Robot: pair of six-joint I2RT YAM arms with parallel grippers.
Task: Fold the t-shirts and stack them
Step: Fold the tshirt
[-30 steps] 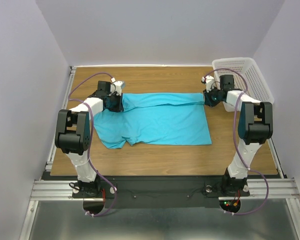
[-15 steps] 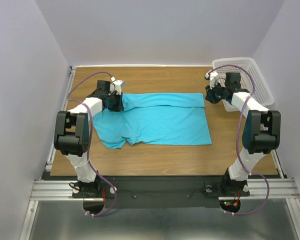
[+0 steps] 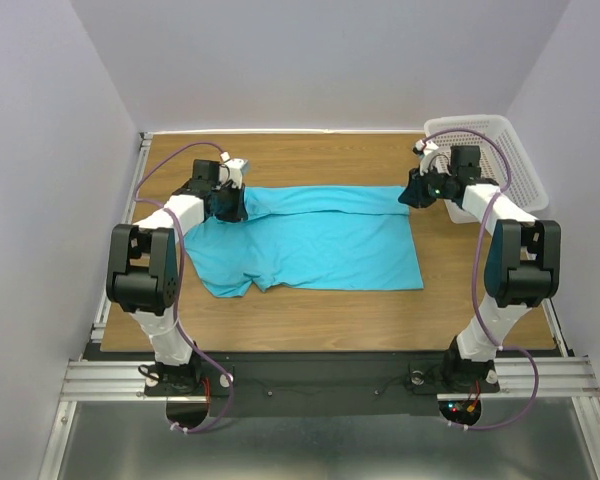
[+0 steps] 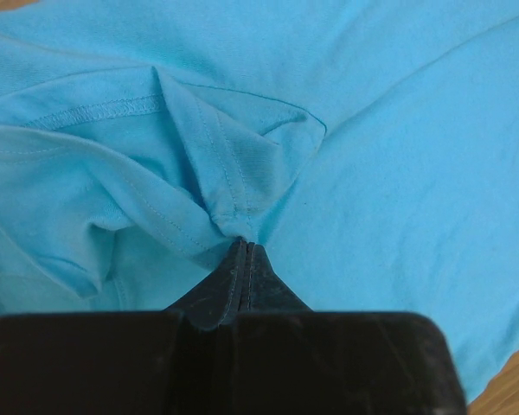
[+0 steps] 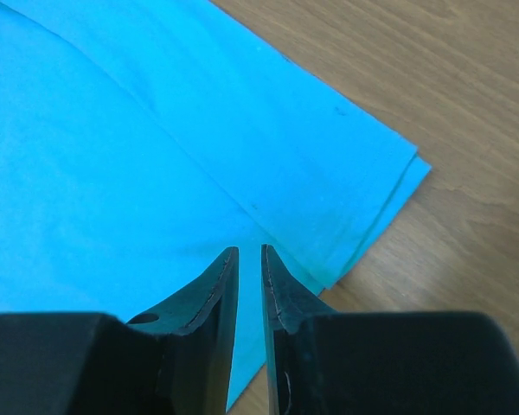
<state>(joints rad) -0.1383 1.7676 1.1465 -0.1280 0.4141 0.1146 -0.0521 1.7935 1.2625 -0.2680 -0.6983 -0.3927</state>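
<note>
My left gripper (image 4: 245, 246) pinches a bunched fold of the t-shirt (image 4: 398, 173). My right gripper (image 5: 250, 255), barely parted, holds nothing.

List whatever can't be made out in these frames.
- Left wrist view: how many layers of the t-shirt the left end effector pinches. The bunched folds hide this.
- Right wrist view: whether the right end effector touches the cloth. There is no depth cue.
- Top view: the near side of the basket, covered by the right arm.
</note>
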